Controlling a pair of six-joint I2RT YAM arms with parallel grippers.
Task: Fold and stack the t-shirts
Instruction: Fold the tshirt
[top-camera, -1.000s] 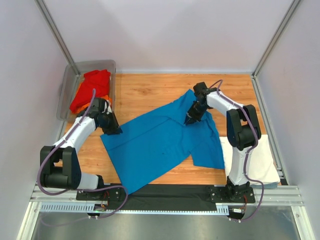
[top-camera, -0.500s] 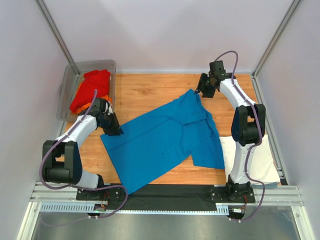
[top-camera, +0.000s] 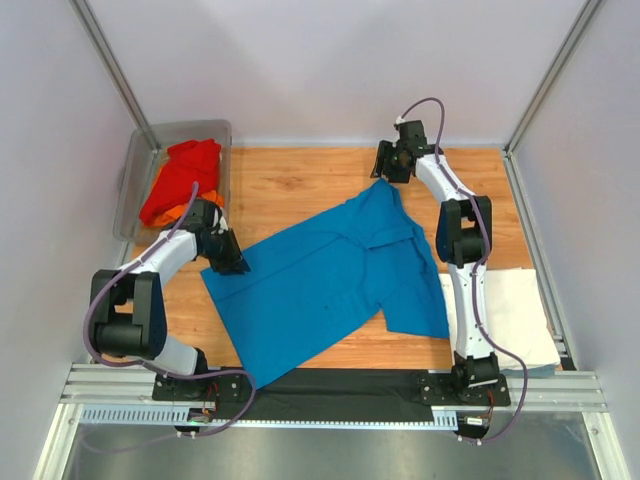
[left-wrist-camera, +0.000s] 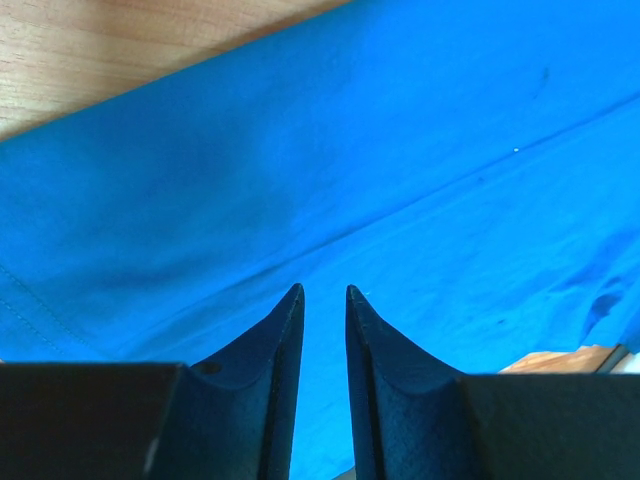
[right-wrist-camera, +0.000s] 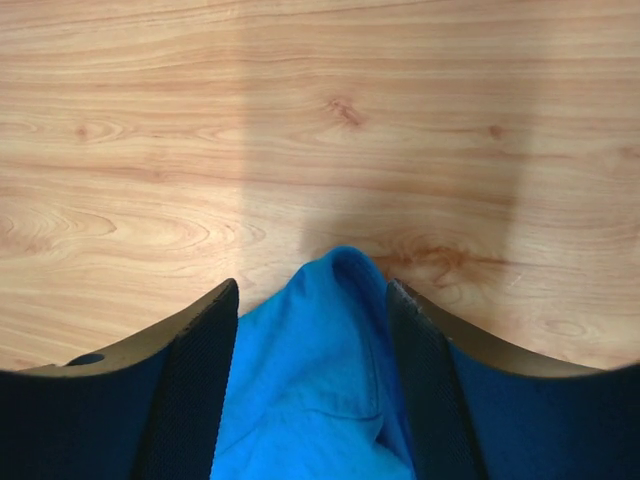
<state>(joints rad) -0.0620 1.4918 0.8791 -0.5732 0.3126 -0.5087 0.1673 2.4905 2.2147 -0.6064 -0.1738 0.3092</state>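
Observation:
A bright blue t-shirt (top-camera: 320, 285) lies spread out on the wooden table (top-camera: 290, 185). My left gripper (top-camera: 230, 263) sits low over the shirt's left corner; in the left wrist view its gripper (left-wrist-camera: 322, 290) is open by a narrow gap, with flat blue cloth (left-wrist-camera: 300, 170) beyond. My right gripper (top-camera: 385, 170) is at the shirt's far tip. Its gripper (right-wrist-camera: 312, 285) is open, with a raised peak of blue cloth (right-wrist-camera: 320, 350) between the fingers. A folded white t-shirt (top-camera: 515, 320) lies at the right. Red (top-camera: 180, 175) and orange (top-camera: 190, 208) t-shirts are in the tub.
The grey see-through tub (top-camera: 170, 135) stands at the back left corner. A black mat (top-camera: 330, 382) runs along the near edge between the arm bases. White walls and metal posts (top-camera: 115, 75) close in the table on three sides.
My right gripper has opened and moved from the middle of the blue shirt's upper part to its far tip. The left gripper has stayed at the left corner.

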